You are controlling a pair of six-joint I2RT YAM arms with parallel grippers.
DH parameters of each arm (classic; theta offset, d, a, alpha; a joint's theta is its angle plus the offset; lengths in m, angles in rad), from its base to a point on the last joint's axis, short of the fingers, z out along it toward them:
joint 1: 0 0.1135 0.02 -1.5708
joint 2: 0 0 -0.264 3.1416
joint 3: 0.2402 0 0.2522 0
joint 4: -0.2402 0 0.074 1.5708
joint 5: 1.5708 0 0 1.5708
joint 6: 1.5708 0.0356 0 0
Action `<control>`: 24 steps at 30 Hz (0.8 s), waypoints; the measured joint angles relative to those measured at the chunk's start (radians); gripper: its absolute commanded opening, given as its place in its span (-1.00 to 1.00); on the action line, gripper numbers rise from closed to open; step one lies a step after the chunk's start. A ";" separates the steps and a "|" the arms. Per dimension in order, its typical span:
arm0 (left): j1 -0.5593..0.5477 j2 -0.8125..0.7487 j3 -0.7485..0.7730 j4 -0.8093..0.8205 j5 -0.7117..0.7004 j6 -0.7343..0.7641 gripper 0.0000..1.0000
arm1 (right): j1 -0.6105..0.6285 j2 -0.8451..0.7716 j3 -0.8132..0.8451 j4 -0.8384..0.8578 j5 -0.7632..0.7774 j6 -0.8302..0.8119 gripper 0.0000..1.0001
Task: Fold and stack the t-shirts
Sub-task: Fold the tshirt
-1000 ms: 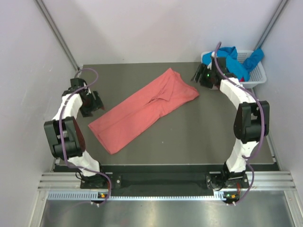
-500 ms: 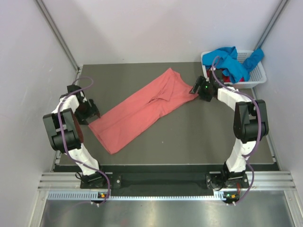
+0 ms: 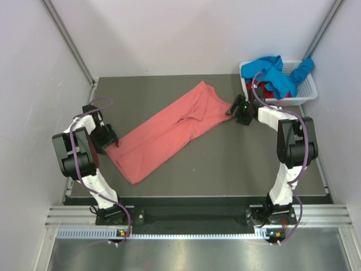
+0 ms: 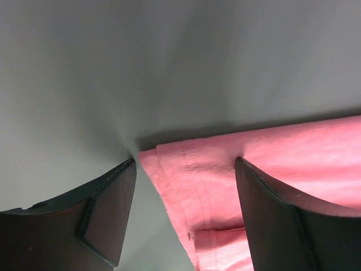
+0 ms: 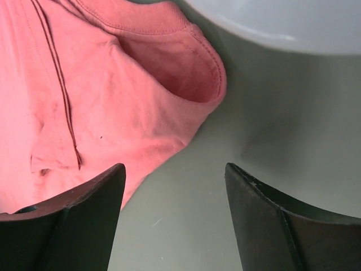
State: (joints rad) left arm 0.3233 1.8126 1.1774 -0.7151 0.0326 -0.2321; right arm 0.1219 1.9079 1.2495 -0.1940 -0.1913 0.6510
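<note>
Pink shirt point(image 3: 172, 132) lies flat and diagonal on the table point(image 3: 225, 164); each wrist view crops it to one end. In the basket point(image 3: 307, 93), the blue shirt point(image 3: 274, 70) hides nearly all of the red shirt point(image 3: 271, 90). My left gripper point(image 3: 113, 142) and right gripper point(image 3: 233, 108), both wide open and empty, have closed in on the pink shirt's opposite ends over the last second. The shirt itself has not moved.

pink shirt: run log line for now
salmon-pink t-shirt: on table, ungripped | left gripper: open, straddling its near corner | right gripper: open at far end
</note>
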 measured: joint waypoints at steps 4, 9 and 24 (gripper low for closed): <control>0.000 0.004 0.002 -0.004 -0.010 -0.009 0.43 | -0.001 0.000 -0.011 0.008 0.005 0.005 0.42; 0.000 0.005 -0.002 -0.003 -0.039 -0.033 0.27 | -0.001 0.032 -0.005 0.023 0.003 0.003 0.39; -0.085 -0.324 -0.139 0.001 -0.136 -0.246 0.62 | -0.002 0.076 0.134 -0.172 0.028 -0.085 0.73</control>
State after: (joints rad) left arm 0.2382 1.4883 1.0386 -0.7139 -0.1032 -0.4778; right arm 0.1196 1.9835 1.3838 -0.3656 -0.1631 0.5663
